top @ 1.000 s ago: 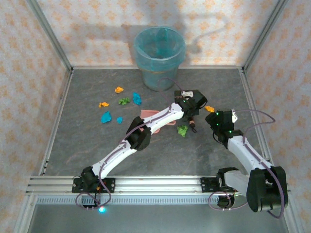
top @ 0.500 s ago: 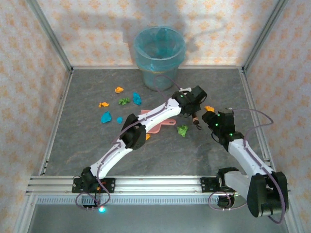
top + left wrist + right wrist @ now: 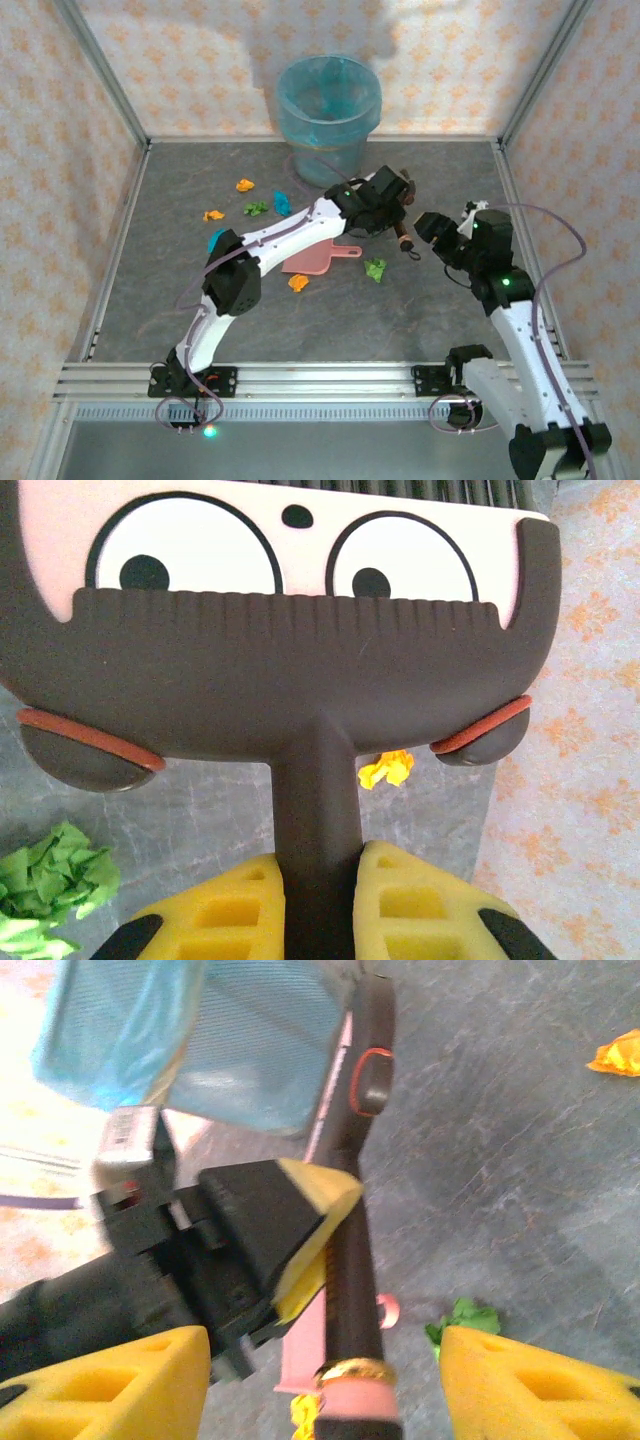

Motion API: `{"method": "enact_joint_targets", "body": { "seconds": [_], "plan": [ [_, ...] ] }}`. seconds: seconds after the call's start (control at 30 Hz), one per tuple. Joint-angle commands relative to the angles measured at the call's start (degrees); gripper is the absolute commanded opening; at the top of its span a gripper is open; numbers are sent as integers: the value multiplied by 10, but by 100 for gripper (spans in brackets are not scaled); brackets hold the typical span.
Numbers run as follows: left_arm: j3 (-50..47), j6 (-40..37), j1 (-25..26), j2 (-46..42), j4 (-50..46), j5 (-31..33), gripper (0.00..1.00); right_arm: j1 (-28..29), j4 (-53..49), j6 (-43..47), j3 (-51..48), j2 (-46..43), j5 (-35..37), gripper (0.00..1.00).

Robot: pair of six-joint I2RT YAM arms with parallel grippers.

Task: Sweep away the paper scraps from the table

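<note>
My left gripper (image 3: 318, 900) is shut on the dark handle of a brush (image 3: 300, 650) whose head has a cartoon face, held above the table (image 3: 400, 320) near the bin. My right gripper (image 3: 322, 1345) stands open, its yellow fingers (image 3: 130, 1380) wide on either side of the brush handle's end (image 3: 355, 1380), not touching it. Several paper scraps lie on the table: orange ones (image 3: 245, 184) (image 3: 298, 283), green ones (image 3: 375, 268) (image 3: 256, 208) and blue ones (image 3: 283, 203). Below the brush lie an orange scrap (image 3: 386, 769) and a green scrap (image 3: 50, 885).
A pink dustpan (image 3: 320, 258) lies flat mid-table under the left arm. A translucent blue-lined bin (image 3: 328, 105) stands at the back centre. An aluminium frame and patterned walls enclose the table.
The left arm lifted the brush. The right gripper rose and came up to the handle's end, its jaws narrowing a little.
</note>
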State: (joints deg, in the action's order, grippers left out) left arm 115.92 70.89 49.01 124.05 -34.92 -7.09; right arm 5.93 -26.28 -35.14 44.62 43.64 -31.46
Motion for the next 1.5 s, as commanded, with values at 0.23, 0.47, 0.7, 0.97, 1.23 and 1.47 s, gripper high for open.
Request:
{"method": "enact_joint_targets", "body": {
  "seconds": [0.23,0.47,0.7,0.97,1.23,1.47],
  "plan": [
    [-182,123,6,-120,194,-19,0,2,-217,89,88,10,-127,59],
    [-326,183,14,-218,301,42,0,20,-173,19,73,5,-128,59],
    [-413,208,18,-275,383,91,0,66,43,-237,-8,2,-154,60],
    [-536,219,33,-319,551,186,0,137,182,-428,-49,6,-103,64],
    [-576,212,36,-336,593,235,0,168,294,-542,-99,27,-66,62],
    [-574,206,37,-338,600,250,0,189,337,-598,-114,46,-22,58]
  ]
}}
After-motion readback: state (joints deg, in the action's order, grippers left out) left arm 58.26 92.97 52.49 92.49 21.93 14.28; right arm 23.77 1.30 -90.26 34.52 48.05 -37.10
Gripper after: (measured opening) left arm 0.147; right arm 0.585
